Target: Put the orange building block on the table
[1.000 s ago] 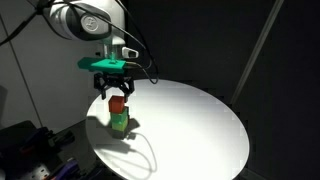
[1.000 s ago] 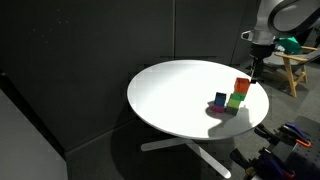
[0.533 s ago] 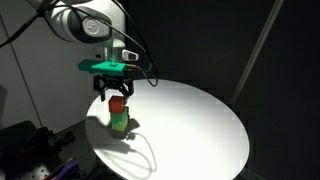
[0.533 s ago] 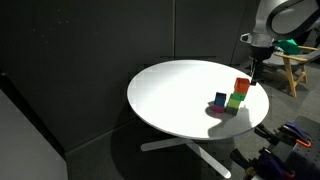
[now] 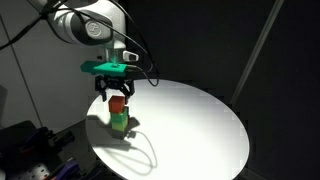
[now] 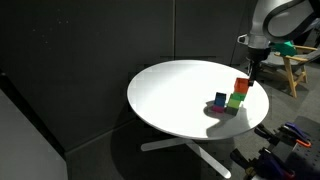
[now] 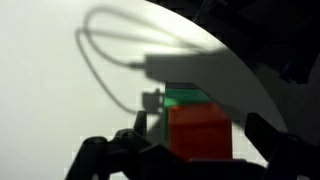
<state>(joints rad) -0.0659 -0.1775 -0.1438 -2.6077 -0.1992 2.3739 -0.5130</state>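
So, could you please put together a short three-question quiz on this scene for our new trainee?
1. True or false: the orange building block rests directly on the table.
2. What does it sit on? A) the green blocks B) a blue plate C) the floor
3. Fill in: the gripper hovers over the stack with its fingers ____ (open or shut).

Key: 1 false, since it is on top of the stack; 2 A; 3 open.
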